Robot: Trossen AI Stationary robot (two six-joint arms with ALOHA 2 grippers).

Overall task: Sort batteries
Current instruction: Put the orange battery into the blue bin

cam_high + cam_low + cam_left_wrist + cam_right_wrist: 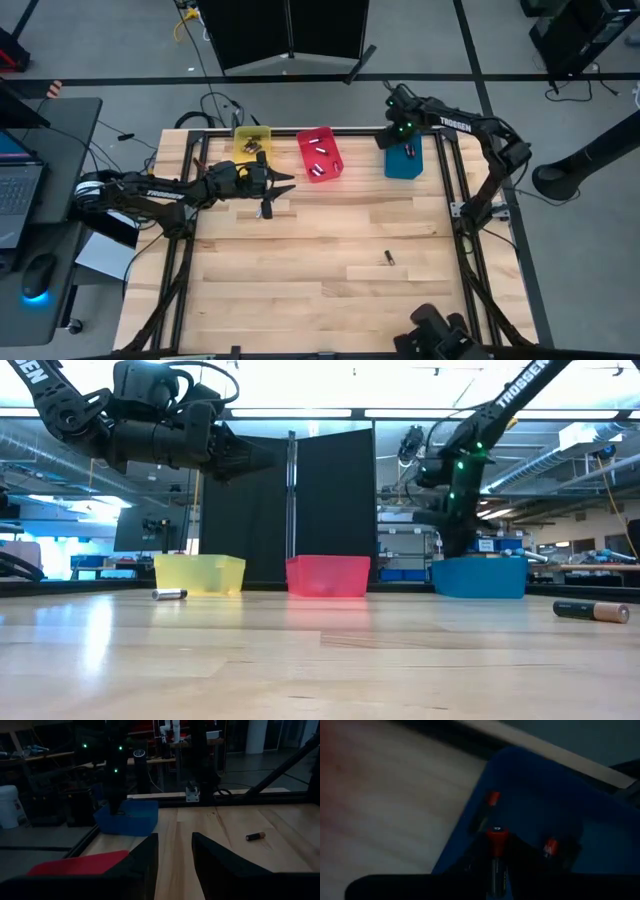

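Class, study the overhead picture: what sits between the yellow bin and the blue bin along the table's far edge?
The red bin, with batteries inside it, sits between the yellow bin and the blue bin; the low view confirms this.

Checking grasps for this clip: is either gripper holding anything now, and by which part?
The right gripper, above the blue bin, holds a battery by its body, red-tipped end protruding. The left gripper is open and empty.
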